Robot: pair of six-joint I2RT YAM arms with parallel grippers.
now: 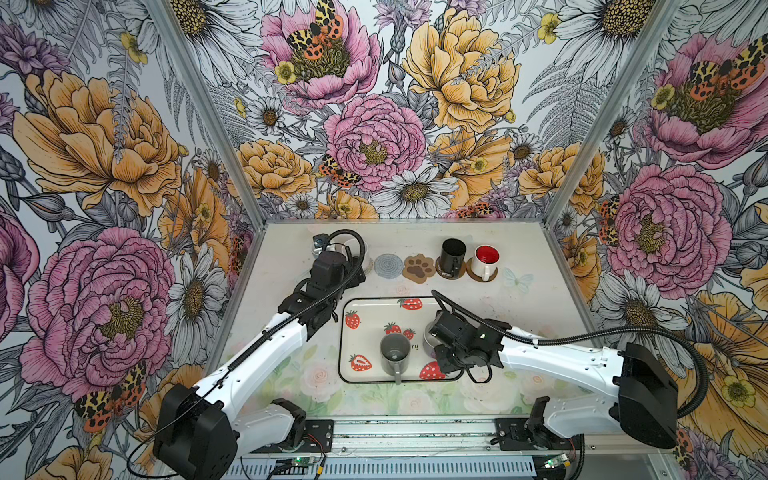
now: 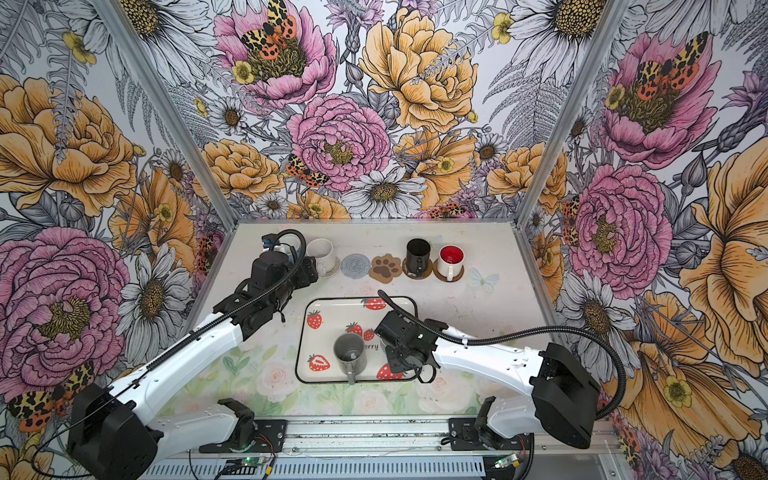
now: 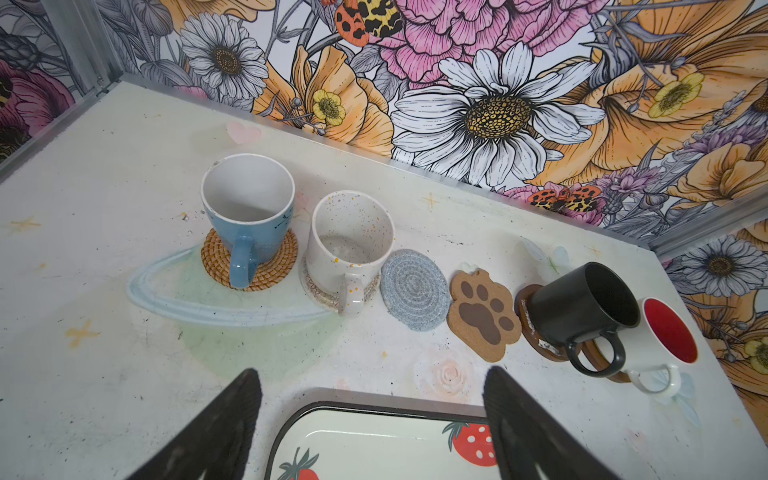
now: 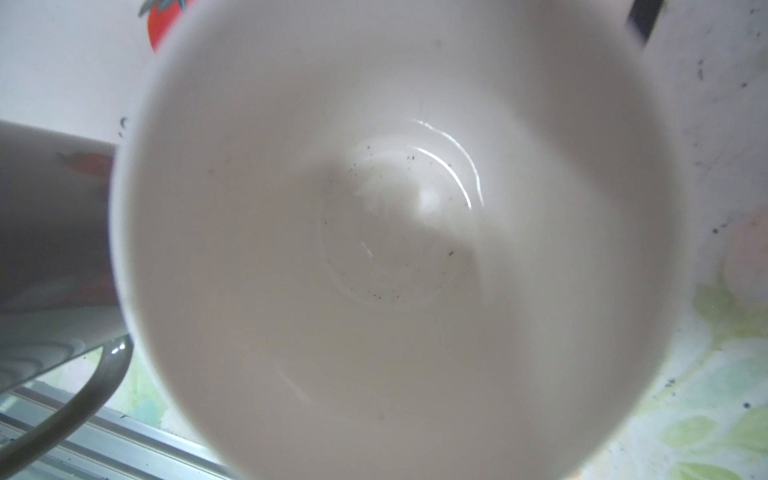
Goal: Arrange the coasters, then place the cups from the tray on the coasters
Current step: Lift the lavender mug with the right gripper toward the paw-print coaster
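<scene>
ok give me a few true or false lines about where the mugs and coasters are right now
The grey-blue coaster is bare. True.
The black mug sits on the paw coaster. False: it sits on a brown disc; the paw coaster is bare.
A grey mug stands on the tray. True.
The left gripper holds a mug. False: it is open and empty.

The table [image 1: 519, 299] bears 6 coasters [image 1: 388, 266] and a strawberry tray [image 1: 365, 340].
</scene>
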